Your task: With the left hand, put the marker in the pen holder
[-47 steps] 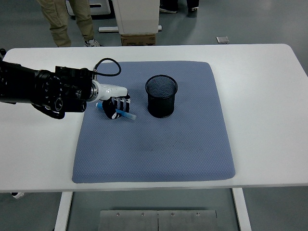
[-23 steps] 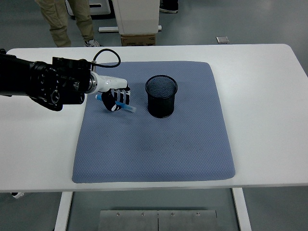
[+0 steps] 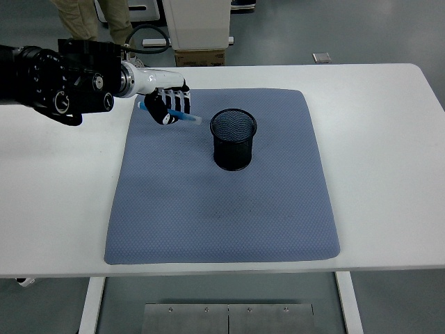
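My left hand (image 3: 170, 105) is raised above the blue-grey mat (image 3: 222, 209), left of the pen holder, with its fingers curled around a blue marker (image 3: 182, 116). The marker lies nearly level in the grasp, one end sticking out to the right toward the holder and the other showing at the left of the fist. The black mesh pen holder (image 3: 233, 138) stands upright on the mat's upper middle, with nothing visible inside. The marker's right tip is a short way left of the holder's rim and about level with it in the picture. The right arm is out of view.
The mat lies on a white table (image 3: 389, 139). A black cable (image 3: 142, 35) loops behind my left forearm. Beyond the far edge stand a person's legs (image 3: 94, 17), a white cabinet base (image 3: 198, 24) and a cardboard box (image 3: 199, 58).
My left hand has lifted with the marker, moving up and away from the near edge and slightly right, closer to the holder's rim. The holder has not moved.
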`<state>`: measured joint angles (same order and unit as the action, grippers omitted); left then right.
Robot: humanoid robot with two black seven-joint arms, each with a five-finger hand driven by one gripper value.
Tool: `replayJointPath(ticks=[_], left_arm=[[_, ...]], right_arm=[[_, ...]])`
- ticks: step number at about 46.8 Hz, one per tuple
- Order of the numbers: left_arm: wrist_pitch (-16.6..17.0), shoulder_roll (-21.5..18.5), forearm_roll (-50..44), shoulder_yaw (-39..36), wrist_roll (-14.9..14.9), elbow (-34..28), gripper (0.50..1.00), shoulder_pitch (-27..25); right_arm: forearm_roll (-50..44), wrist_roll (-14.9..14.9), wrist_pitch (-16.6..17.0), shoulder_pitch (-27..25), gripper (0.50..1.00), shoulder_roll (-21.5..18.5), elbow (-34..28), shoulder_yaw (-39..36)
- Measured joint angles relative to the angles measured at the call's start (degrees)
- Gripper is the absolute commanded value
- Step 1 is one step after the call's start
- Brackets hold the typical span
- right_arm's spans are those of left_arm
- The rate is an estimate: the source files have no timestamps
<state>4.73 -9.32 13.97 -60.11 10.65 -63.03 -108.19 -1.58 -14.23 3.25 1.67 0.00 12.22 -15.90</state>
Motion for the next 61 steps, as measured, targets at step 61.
replayJointPath(ticks=[61], left_arm=[[-1.94,0.69,-6.98,24.25,0.38,0.45,0.500,7.63]], right_arm=[[0.00,-0.01,0.00,0.00,1.000,0.00,0.00,0.00]])
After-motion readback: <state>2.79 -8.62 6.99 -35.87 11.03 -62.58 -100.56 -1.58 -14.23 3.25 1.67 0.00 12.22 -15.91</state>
